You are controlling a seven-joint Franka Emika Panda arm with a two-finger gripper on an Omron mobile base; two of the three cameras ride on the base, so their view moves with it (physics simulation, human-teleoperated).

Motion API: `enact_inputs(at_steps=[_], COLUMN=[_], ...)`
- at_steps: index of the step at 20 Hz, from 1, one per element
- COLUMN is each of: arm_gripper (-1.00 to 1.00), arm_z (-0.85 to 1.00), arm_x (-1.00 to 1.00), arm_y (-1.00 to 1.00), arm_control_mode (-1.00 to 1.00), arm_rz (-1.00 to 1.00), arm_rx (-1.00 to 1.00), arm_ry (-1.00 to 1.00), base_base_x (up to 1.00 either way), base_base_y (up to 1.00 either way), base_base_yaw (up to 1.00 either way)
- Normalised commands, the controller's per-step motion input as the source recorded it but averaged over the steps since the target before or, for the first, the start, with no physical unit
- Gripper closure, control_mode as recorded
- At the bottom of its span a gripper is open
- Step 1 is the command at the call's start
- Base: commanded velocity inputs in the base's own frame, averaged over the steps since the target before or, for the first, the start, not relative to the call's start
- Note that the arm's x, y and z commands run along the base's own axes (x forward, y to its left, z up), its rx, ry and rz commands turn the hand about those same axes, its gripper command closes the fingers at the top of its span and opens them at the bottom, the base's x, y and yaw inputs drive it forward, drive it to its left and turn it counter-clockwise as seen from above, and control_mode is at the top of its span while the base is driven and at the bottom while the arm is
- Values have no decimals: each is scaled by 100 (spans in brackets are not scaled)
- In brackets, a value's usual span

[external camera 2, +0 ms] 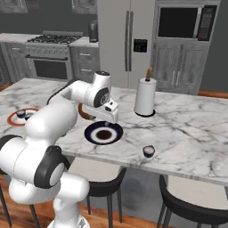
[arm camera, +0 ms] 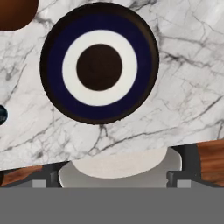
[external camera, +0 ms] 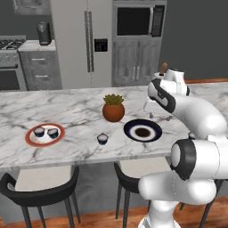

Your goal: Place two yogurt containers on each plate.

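- Two yogurt cups [external camera: 46,132] sit on the orange-rimmed plate [external camera: 31,139], so that plate looks finished; judged about half done.
- Navy-rimmed plate [external camera: 133,125] holds no cup. Its dark centre disc reads as plate pattern in the hand view [arm camera: 99,67], not a container.
- One loose yogurt cup [external camera: 103,139] stands on the marble counter [external camera: 80,111] at about 9 o'clock from the navy plate, near the front edge. A second loose cup [external camera 2: 148,152] stands at about 4 o'clock from that plate in the right base view, also near the edge.
- Gripper hangs above the navy plate, looking straight down; fingertips show in the hand view, so can tell that the jaws are wide apart. Nothing visibly carried.
- Step in hand, by judgement: fetch a loose cup. Come down vertically and centred on the cup, and grip low on its sides; both cups sit close to the counter edge, so a sideways nudge risks a fall.
- Keep clear of the terracotta plant pot [external camera: 113,108], just at 10 o'clock of the navy plate.
- Left base view gives the orange plate's two cups clearly; right base view adds the paper-towel roll [external camera 2: 145,96] and the right-hand cup. Hand view shows a dark sliver at its left edge [arm camera: 2,114], possibly a cup; too cropped to confirm.
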Motion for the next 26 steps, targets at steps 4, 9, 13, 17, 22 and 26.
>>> enact_inputs(at_steps=[4, 9, 13, 17, 22, 26], arm_gripper=[-100, -100, -100, -100, -100, -100], arm_z=[-3, -27, 0, 0, -6, -20], arm_x=[8, 5, -8, 0, 9, 14], arm_y=[0, 0, 64, 100, 100, 86], arm_control_mode=[-100, -100, -100, -100, -100, -100], arm_rz=[0, 4, -1, -6, 0, 0], arm_rx=[1, 0, -1, 0, 0, 0], arm_ry=[0, -3, 0, 0, 0, 0], base_base_x=[27, 0, 0, 0, 0, 0], base_base_y=[0, 0, 0, 0, 0, 0], base_base_yaw=[-1, 0, 0, 0, 0, 0])
